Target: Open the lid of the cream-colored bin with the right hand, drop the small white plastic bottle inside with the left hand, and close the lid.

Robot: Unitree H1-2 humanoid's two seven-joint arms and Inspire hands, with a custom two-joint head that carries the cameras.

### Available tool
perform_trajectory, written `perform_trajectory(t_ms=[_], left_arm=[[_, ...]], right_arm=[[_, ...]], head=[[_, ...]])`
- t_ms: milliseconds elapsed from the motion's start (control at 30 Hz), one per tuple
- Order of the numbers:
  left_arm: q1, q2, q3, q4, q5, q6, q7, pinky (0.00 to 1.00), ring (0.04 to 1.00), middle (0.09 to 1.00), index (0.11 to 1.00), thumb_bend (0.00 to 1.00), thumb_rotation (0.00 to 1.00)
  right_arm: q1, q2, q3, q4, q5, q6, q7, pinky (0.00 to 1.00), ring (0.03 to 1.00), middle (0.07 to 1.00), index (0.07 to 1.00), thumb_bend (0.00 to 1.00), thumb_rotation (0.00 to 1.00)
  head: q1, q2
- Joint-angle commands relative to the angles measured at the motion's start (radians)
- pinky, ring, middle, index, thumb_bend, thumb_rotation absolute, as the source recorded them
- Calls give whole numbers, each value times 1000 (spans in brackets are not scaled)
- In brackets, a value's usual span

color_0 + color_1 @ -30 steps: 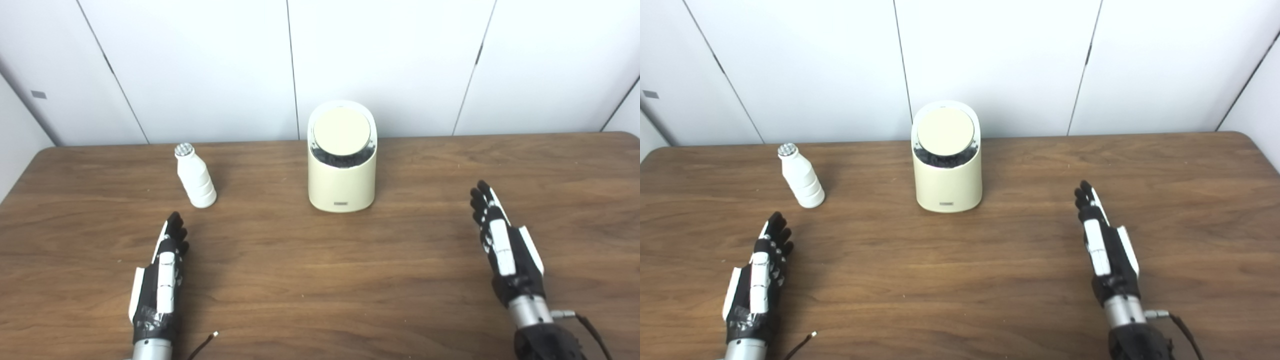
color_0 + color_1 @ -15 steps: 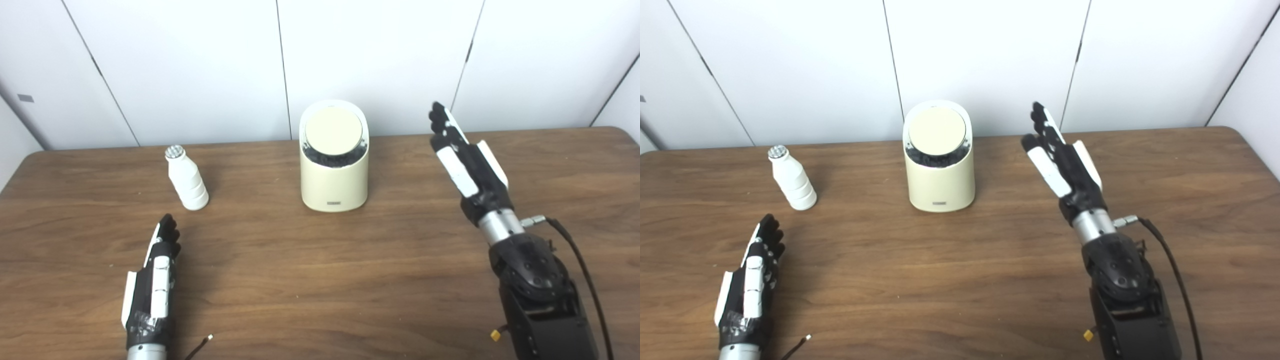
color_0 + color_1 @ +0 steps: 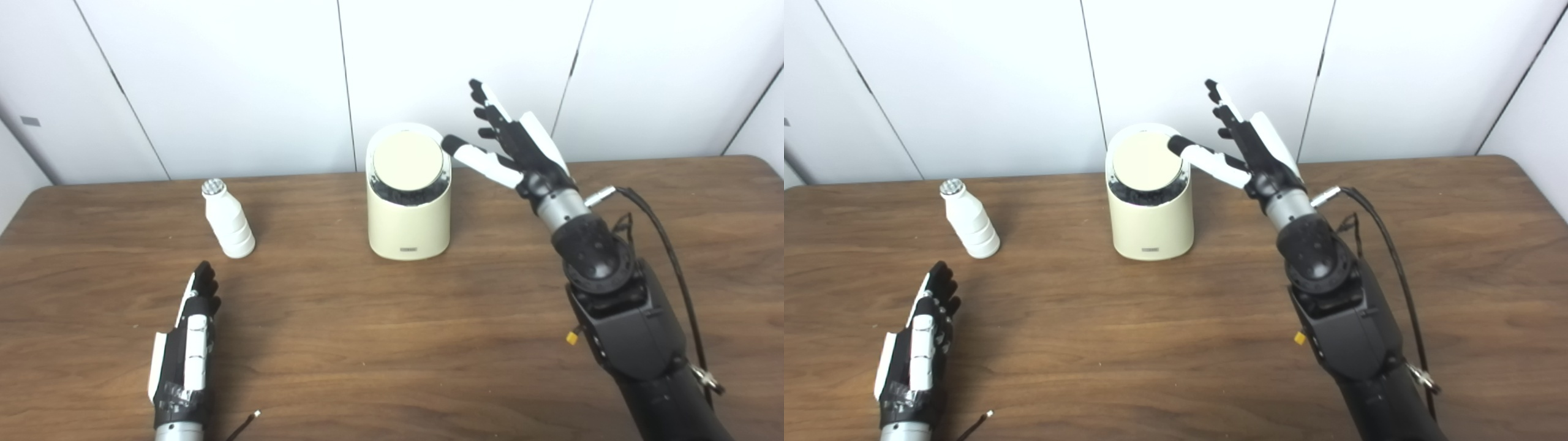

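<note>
Cream-colored bin (image 3: 409, 214) stands upright near the middle of the table's far edge, its round lid (image 3: 408, 163) tilted toward me and not yet lifted. From my seat at the controls, the relation that matters is this: my right hand (image 3: 511, 150) hangs in the air just to the right of the lid, fingers spread and holding nothing, thumb pointing left so its tip sits right at the lid's right rim; I cannot tell if it touches. I judge a short leftward reach would press the lid. Small white plastic bottle (image 3: 228, 219) stands upright well to the bin's left. My left hand (image 3: 190, 337) hangs open and empty above the table (image 3: 392, 343) near the front left corner, fingers pointing toward the bottle.
</note>
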Motion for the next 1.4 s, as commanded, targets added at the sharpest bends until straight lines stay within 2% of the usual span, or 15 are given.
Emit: perform_trajectory(t_ms=[0,167,367,567,867,1367], left_arm=[[7,-26,-18,32,-7,-31,-4,1000,1000,998,1000,524,960],[11,-34,-19,22,1,-18,5,1000,1000,995,1000,529,966],[9,-37,-21,27,5,-20,5,1000,1000,998,1000,533,972],[7,-35,-24,37,-1,-37,-5,1000,1000,1000,1000,533,970],[7,-40,-23,35,-13,-35,-6,1000,1000,995,997,529,958],[10,-40,-23,25,-8,-27,-4,1000,1000,1000,1000,536,975]], right_arm=[[-88,7,8,24,-29,-41,-15,910,977,990,1000,814,729],[-150,22,30,131,-69,-74,-37,872,958,973,1000,862,668],[-194,39,50,198,-107,-75,-46,861,953,967,1000,854,579],[-208,42,53,246,-101,-110,-43,957,994,994,1000,817,519],[-213,28,50,288,-127,-132,-54,997,1000,995,1000,798,425],[-200,-7,48,299,-150,-154,-55,984,994,988,1000,803,354]], head=[[1,1],[1,3],[3,4],[9,5],[11,7],[15,22]])
